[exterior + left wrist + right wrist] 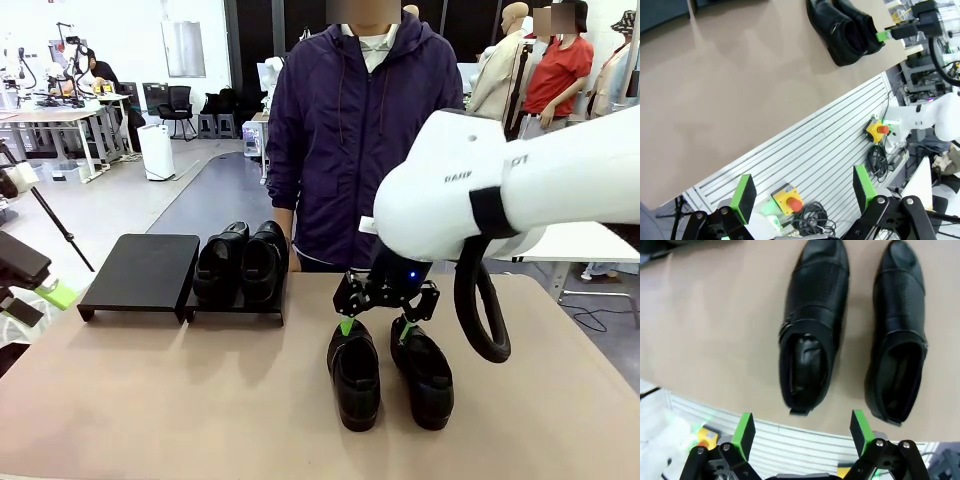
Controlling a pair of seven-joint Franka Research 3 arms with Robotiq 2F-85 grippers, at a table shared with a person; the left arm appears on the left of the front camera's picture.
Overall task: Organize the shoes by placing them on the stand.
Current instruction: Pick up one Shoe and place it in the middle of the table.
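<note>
On the right panel (236,311) of the stand (188,300), at the far left of the table (180,400), two shoes (263,262) sit side by side and touching. The left panel (140,268) lies just beside them, to the left.

The other two shoes (355,375) (835,30) (812,325) stand on the table right of the stand and nearer, parallel, with a narrow strip of tabletop between them. In the right wrist view their openings face the table edge and their toes point away from it.

The right gripper (377,328) (889,34) (802,432) hangs over this pair with its green pads (860,426) spread wide. One pad is roughly above each shoe and there is nothing between them. From the front it is hard to tell whether the pad tips touch the leather; the right wrist view shows the shoes clear of the fingers.

The left gripper (805,195) is released too, its fingers (744,196) wide apart and holding nothing. It hangs past the near edge of the table, over a ribbed metal surface (820,150) that carries yellow boxes (786,196) with red buttons.

A person (360,140) in a dark purple hooded jacket stands at the far side of the table, behind the stand's right end and the right arm.
</note>
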